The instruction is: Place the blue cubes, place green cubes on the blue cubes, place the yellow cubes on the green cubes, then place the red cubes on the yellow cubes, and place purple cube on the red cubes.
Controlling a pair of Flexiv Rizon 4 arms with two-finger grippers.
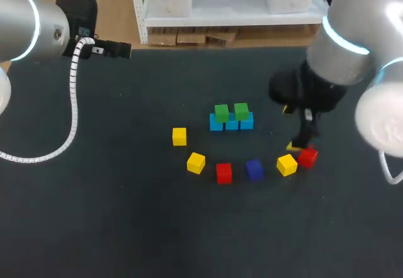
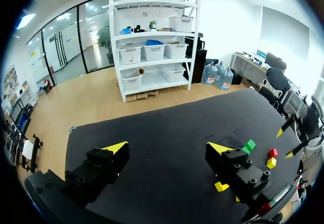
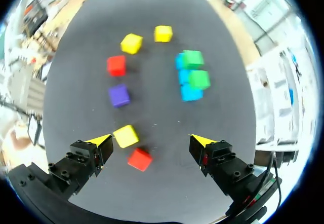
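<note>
The right hand [image 3: 150,140] is hovering wide open and empty, a red cube [image 3: 139,159] lying between its fingers, a yellow cube [image 3: 125,135] just beside. The left hand [image 2: 168,148] is hanging open, empty.

Two green cubes [image 1: 221,112] rest on a row of three blue cubes [image 1: 231,125]. Three yellow cubes [image 1: 196,162], two red cubes [image 1: 223,172] and one purple cube [image 1: 254,169] lie separately in front of the row.

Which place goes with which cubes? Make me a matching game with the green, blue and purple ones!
Things:
1. green cubes
2. blue cubes
3. purple cube

Places:
A. on the table, between a red cube and a yellow cube
B. on top of other cubes
C. in a row, under other cubes

Pairs: 1-B, 2-C, 3-A
</note>
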